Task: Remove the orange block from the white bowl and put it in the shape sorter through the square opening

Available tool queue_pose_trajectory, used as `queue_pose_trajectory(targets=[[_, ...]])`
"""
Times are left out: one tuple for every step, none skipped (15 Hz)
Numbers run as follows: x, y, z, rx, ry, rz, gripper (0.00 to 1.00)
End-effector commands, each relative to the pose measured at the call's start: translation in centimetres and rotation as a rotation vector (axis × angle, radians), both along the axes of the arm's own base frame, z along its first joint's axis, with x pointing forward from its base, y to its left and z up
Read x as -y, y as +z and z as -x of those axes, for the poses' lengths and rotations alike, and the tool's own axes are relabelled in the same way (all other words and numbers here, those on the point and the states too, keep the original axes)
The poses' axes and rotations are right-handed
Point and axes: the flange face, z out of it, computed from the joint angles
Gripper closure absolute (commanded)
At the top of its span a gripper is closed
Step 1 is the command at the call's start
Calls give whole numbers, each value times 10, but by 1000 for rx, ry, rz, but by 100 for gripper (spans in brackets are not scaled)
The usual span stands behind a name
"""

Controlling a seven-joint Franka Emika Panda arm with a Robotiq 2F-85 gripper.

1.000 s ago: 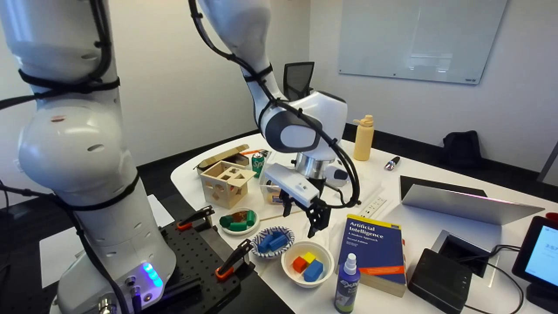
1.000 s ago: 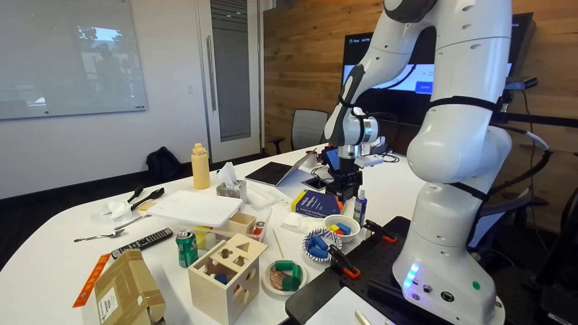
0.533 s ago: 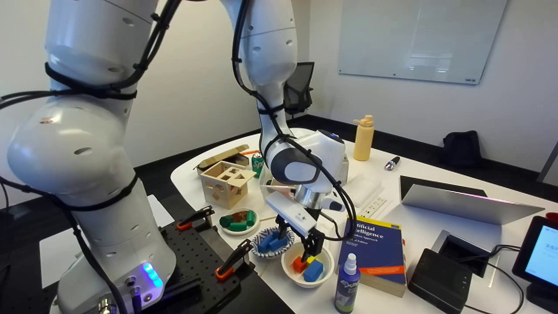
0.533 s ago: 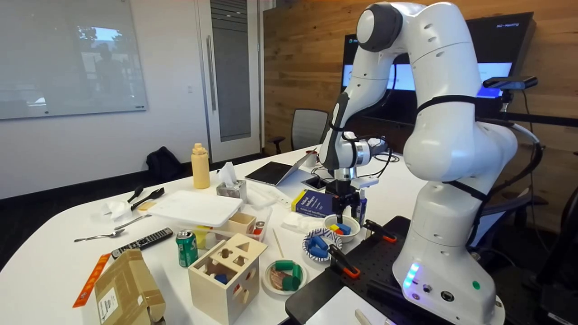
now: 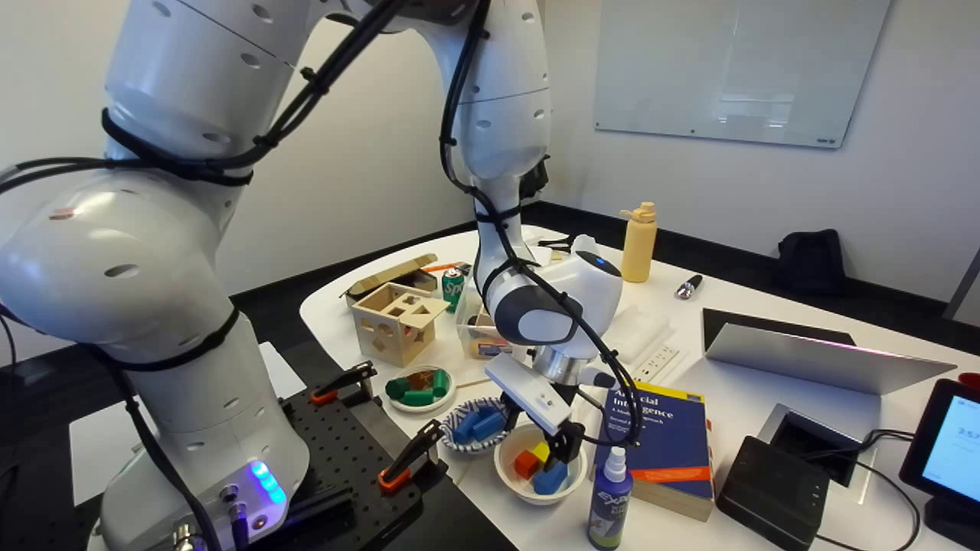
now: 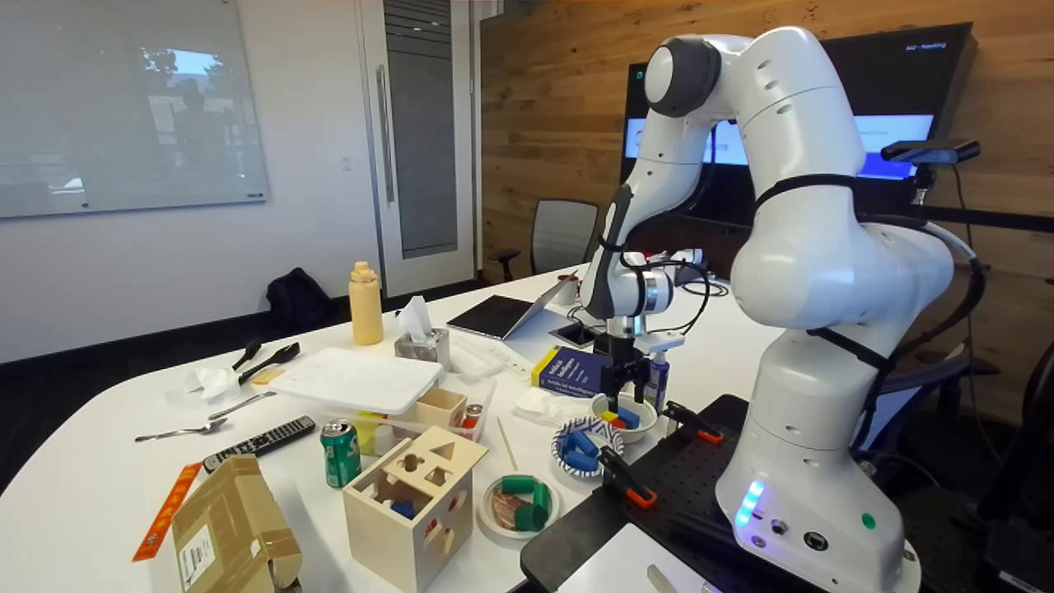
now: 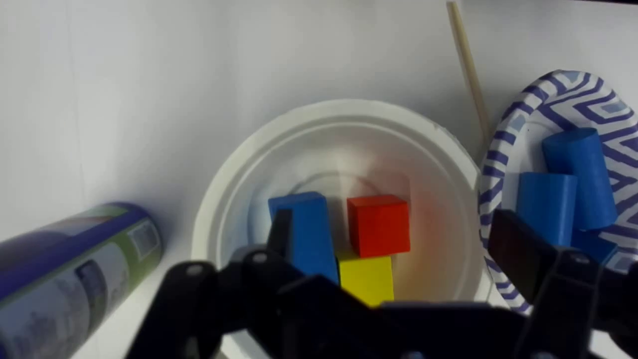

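The orange block (image 7: 381, 227) is a small orange-red cube in the white bowl (image 7: 349, 110). It shows in both exterior views (image 5: 526, 464) (image 6: 618, 423). In the bowl a yellow block (image 7: 368, 280) touches or nearly touches it, and a blue block (image 7: 311, 234) lies beside them. My gripper (image 7: 394, 229) is open and empty, pointing down over the bowl. In the wrist view the orange block shows between its fingers, one finger over the blue block, the other over the patterned bowl's rim. The wooden shape sorter (image 5: 383, 337) stands farther off, holes in its top, also in an exterior view (image 6: 387, 531).
The patterned bluish bowl (image 5: 501, 438) with blue blocks stands against the white bowl. A spray bottle (image 5: 610, 505) and a thick book (image 5: 662, 428) stand close by. A plate (image 6: 487, 515) with green blocks, a can (image 6: 340, 457) and a plastic box (image 6: 486, 403) surround the sorter.
My gripper has come down from higher up to just over the white bowl. In the last half second it has shifted slightly, to the right in an exterior view. The blocks have not moved.
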Motion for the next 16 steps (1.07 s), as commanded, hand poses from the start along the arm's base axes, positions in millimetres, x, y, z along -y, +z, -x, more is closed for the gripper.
queue_pose_trajectory(targets=[[-4, -15, -7, 2, 5, 7, 0], [-5, -17, -8, 2, 8, 7, 0], [-5, -19, -9, 1, 11, 7, 0], [-6, -20, -10, 3, 12, 7, 0], [-6, -22, -11, 4, 11, 10, 0], [-6, -23, -11, 2, 10, 13, 0], [-5, -24, -11, 1, 12, 16, 0], [-6, -26, -11, -2, 12, 17, 19], [-6, -27, -11, -4, 13, 16, 26], [-6, -28, -10, -7, 13, 15, 34], [-6, -28, -10, -9, 13, 16, 42], [-7, -29, -9, -11, 14, 16, 49], [-7, -29, -9, -13, 14, 16, 58], [-7, -29, -9, -13, 14, 17, 65], [-7, -29, -9, -13, 15, 19, 73], [-7, -29, -9, -14, 14, 22, 80]])
